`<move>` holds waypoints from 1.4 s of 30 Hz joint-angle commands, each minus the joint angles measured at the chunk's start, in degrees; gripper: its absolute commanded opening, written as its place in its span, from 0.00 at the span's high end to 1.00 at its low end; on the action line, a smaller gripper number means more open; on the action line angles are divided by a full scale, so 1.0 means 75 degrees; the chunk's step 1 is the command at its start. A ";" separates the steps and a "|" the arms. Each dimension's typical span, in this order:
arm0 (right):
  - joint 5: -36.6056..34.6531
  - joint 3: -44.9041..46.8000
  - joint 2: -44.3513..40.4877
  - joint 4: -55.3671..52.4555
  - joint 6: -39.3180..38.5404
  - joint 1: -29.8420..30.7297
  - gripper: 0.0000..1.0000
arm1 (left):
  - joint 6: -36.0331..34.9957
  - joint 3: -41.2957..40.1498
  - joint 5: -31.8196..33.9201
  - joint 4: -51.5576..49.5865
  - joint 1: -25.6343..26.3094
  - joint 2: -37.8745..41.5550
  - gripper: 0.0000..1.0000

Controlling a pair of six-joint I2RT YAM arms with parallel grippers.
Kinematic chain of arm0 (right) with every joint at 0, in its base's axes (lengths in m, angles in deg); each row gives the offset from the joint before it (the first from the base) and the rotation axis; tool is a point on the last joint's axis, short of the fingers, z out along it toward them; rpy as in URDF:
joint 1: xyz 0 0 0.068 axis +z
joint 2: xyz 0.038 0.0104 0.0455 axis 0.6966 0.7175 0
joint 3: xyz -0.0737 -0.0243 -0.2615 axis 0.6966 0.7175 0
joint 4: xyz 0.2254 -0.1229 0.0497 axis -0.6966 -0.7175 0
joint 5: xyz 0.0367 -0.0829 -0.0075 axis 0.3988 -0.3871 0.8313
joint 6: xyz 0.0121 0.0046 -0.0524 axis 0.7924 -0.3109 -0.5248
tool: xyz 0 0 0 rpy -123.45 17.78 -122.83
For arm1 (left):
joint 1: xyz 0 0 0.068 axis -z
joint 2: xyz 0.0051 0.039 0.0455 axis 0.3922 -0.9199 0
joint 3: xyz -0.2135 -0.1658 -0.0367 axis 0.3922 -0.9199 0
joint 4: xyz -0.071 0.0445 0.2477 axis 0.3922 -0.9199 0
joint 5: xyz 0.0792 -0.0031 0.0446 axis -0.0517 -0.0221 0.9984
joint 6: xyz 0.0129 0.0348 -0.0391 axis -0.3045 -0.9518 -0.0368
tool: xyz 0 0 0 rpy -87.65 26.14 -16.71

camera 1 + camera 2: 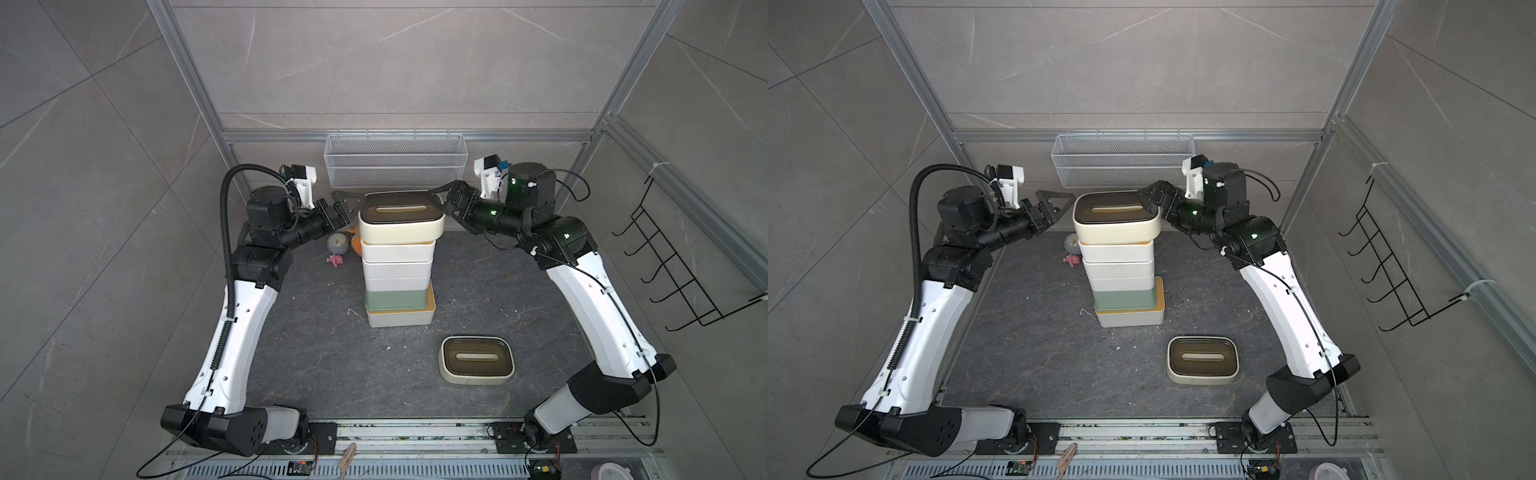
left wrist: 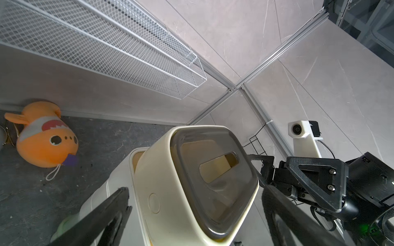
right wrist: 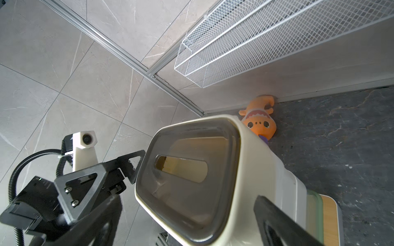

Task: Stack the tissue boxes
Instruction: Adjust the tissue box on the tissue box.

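Note:
A stack of tissue boxes stands mid-table in both top views. Its bottom box (image 1: pixel 399 319) is white with a bamboo lid, then comes a mint green box (image 1: pixel 395 300), then white boxes (image 1: pixel 397 270). On top sits a rounded cream box (image 1: pixel 401 226) (image 1: pixel 1117 228) with a dark-brown slotted lid. My left gripper (image 1: pixel 348 210) (image 2: pixel 191 213) is open, its fingers straddling that top box's left end with gaps. The right gripper (image 1: pixel 444 205) (image 3: pixel 187 215) is open around the opposite end. A second cream box (image 1: pixel 477 359) (image 1: pixel 1202 359) lies alone on the table at front right.
A white wire mesh basket (image 1: pixel 395 160) hangs on the back wall behind the stack. An orange fish toy (image 2: pixel 45 140) (image 3: pixel 259 125) lies at the wall's foot. A small grey round object (image 1: pixel 337 243) and a pink toy (image 1: pixel 336 259) sit left of the stack. A black wire rack (image 1: pixel 673 257) hangs on the right wall.

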 commanded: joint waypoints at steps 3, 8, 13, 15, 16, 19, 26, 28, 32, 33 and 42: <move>0.0407 -0.0075 0.0133 0.0050 0.0085 -0.0023 0.00 | 0.0029 0.0429 -0.0662 0.0314 -0.0027 -0.0199 0.00; 0.0476 0.0014 0.0119 0.0134 0.0181 -0.0029 0.00 | 0.0113 0.0512 -0.0941 0.0471 -0.0034 -0.0355 0.00; 0.0556 0.0081 0.0114 0.0200 0.0295 -0.0023 0.00 | 0.0143 0.0546 -0.1071 0.0600 -0.0033 -0.0413 0.00; 0.0529 0.0135 0.0084 0.0228 0.0351 -0.0022 0.00 | 0.0130 0.0569 -0.1096 0.0607 -0.0028 -0.0432 0.00; 0.0530 0.0159 0.0063 0.0256 0.0374 -0.0023 0.00 | 0.0126 0.0596 -0.1129 0.0611 -0.0033 -0.0448 0.00; 0.0571 0.0290 0.0010 0.0374 0.0468 -0.0014 0.00 | 0.0156 0.0626 -0.1202 0.0640 -0.0034 -0.0494 0.00; 0.0396 0.0613 -0.0164 0.0509 0.0605 -0.0011 0.00 | 0.0163 0.0691 -0.1282 0.0611 -0.0034 -0.0578 0.00; 0.0288 0.0663 -0.0230 0.0509 0.0610 -0.0010 0.00 | 0.0163 0.0654 -0.1277 0.0603 -0.0032 -0.0555 0.00; -0.0025 0.0621 -0.0321 0.0370 0.0507 -0.0017 0.00 | 0.0037 0.0587 -0.1081 0.0476 -0.0034 -0.0441 0.00; -0.0171 0.0590 -0.0353 0.0298 0.0461 -0.0011 0.00 | 0.0021 0.0594 -0.1003 0.0429 -0.0034 -0.0406 0.00; -0.1218 0.0516 -0.1030 -0.0450 -0.0231 -0.0077 0.00 | -0.0733 0.0706 0.0291 -0.0665 -0.0029 0.0151 0.00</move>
